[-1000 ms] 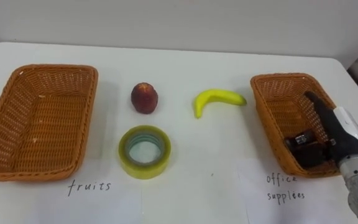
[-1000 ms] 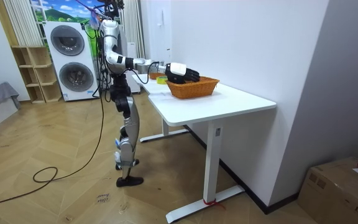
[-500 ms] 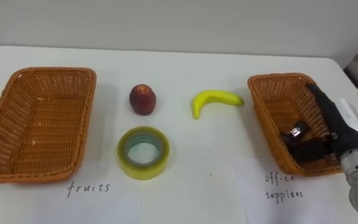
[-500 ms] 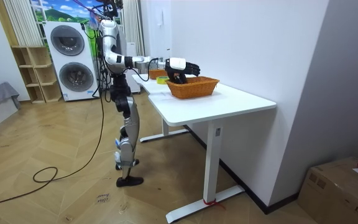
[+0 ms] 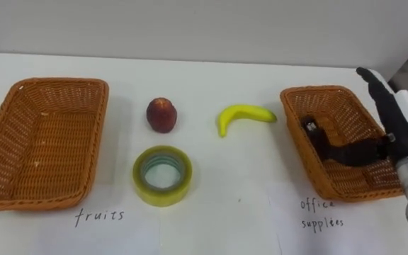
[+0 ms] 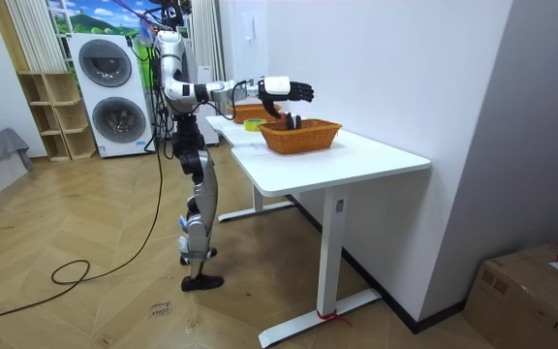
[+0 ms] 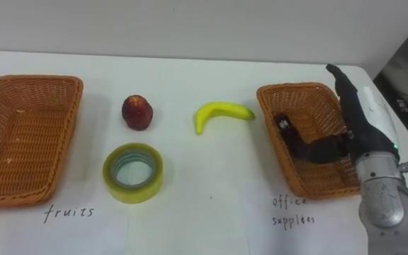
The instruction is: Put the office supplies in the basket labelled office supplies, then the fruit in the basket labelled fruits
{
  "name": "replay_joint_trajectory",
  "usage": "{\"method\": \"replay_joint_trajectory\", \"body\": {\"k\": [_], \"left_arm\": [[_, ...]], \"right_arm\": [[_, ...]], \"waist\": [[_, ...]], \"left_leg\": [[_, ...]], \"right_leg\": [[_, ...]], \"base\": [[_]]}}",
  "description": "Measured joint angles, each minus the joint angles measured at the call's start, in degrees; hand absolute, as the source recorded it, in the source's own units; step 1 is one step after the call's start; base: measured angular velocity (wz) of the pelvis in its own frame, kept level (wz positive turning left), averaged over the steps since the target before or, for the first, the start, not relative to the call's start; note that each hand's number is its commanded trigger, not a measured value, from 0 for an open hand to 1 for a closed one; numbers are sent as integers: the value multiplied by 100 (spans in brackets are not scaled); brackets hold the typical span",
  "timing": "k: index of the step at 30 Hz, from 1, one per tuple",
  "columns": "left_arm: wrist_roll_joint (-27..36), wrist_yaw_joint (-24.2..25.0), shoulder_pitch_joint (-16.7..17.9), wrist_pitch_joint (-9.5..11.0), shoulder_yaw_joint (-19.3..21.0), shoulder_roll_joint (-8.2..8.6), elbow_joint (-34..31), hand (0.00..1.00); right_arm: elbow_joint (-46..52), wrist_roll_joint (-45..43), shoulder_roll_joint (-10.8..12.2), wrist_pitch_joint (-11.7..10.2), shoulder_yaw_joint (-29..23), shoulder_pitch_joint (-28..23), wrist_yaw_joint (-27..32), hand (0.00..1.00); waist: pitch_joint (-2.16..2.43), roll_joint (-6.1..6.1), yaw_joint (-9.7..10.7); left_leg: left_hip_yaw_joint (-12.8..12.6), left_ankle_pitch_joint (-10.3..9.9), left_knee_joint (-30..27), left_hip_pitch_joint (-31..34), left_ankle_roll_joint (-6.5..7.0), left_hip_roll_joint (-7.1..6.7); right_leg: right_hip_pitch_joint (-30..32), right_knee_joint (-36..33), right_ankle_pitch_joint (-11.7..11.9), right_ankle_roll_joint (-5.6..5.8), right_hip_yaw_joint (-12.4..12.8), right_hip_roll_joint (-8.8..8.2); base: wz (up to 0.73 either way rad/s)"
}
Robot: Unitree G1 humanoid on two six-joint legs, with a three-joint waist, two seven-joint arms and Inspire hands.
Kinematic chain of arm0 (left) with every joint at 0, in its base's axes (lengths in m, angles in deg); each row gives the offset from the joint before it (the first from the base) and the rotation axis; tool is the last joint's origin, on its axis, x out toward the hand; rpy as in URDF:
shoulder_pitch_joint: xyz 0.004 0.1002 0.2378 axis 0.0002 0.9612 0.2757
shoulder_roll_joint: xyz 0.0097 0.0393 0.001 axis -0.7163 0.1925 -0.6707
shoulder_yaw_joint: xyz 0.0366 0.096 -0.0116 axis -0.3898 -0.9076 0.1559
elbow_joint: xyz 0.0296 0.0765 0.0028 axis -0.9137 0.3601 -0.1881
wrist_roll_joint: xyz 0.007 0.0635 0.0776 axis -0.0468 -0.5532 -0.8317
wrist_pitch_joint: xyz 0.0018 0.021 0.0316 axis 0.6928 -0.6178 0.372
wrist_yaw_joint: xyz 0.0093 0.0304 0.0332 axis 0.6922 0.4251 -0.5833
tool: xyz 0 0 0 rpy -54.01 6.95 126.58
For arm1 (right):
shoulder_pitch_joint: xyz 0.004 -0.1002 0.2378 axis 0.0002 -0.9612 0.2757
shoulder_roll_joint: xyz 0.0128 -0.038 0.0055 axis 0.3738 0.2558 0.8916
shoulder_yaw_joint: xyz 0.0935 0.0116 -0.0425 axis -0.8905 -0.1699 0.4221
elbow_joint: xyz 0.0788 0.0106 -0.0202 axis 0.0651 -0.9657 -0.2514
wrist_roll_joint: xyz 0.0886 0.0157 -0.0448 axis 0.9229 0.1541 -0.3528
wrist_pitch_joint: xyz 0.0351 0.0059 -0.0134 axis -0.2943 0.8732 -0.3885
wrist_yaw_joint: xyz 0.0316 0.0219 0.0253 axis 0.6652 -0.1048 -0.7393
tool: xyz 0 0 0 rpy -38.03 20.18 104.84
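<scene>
Yellow banana, red apple, yellow-green tape roll, orange-brown woven baskets.

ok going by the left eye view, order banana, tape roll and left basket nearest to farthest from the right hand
1. Banana, mid-table, nearest the right hand.
2. Tape roll, front, left of centre.
3. Left basket, far left edge.

Right arm: stretched forward from the shoulder | right hand: edge-on, fingers straight and close together, pointing away from the body | thumb: spread apart from the fingers | grasp: none.
</scene>
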State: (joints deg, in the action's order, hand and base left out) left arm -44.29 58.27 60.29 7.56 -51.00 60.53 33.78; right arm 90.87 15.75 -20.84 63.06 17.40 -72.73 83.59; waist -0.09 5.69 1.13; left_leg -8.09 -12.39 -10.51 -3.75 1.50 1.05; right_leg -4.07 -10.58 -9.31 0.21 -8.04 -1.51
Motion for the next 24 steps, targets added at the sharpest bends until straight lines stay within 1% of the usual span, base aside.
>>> {"method": "replay_joint_trajectory", "body": {"k": [4,8,15,21,24], "left_arm": [[-2,1,0,1,94,-1,-1,0],[-2,4,-2,0,104,-1,-1,0],[-4,10,-54,0,108,-1,-5,0],[-3,10,-85,3,108,-1,-5,0],[-15,10,-77,16,107,-1,-1,0]], "right_arm": [[1,64,-1,0,-55,74,0,0],[1,161,-4,0,-64,74,0,0],[1,154,-4,0,-64,75,-1,0],[29,155,-4,0,-64,75,-4,0],[192,151,-5,1,-63,76,-9,0]], "waist": [[-11,-14,-8],[-15,-16,-9],[-2,0,-10],[-1,2,-14],[1,13,-32]], "left_leg": [[-11,1,34,-55,-1,5],[-11,2,67,-104,-4,5],[-12,3,76,-105,-4,4],[-12,3,78,-103,-4,5],[-28,3,81,-97,-4,3]], "right_leg": [[-41,4,0,0,12,9],[-76,13,-1,1,13,13],[-76,14,0,1,8,13],[-75,14,-1,1,6,12],[-70,14,-1,2,-4,11]], "base": [[0],[0],[0],[0],[0]]}}
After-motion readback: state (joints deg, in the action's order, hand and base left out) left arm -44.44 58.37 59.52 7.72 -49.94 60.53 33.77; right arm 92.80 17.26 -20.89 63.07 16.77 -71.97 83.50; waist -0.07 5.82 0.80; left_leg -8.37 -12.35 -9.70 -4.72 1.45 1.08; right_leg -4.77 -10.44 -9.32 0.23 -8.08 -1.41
